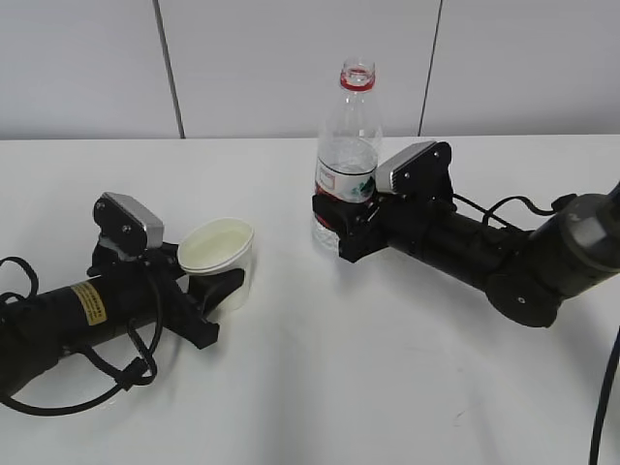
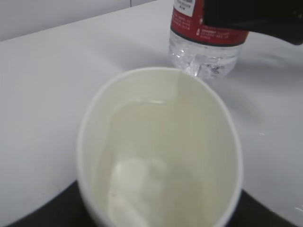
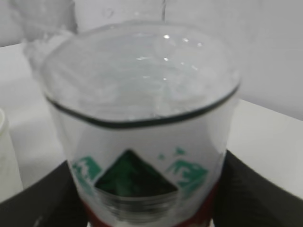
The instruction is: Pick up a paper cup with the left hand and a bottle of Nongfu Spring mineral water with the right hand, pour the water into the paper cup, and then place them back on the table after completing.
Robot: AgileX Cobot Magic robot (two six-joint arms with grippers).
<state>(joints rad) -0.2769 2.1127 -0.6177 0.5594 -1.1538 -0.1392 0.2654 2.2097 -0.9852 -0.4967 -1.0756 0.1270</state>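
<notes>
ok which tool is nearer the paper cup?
Left. The left tool sits around the paper cup, apparently gripping it. The right tool is off to the cup's right, closed on the Nongfu Spring bottle.

From the left wrist, the paper cup (image 2: 158,151) fills the view so closely that its base runs off the bottom edge, and the left claw's fingers (image 2: 42,213) show only as dark slivers at the lower corners, so their grip can't be read there. The water bottle (image 2: 203,42) behind is cut off at the top edge and partly covered by a black bar. From the right wrist, the bottle (image 3: 142,118) is blurred, its neck lost above.
</notes>
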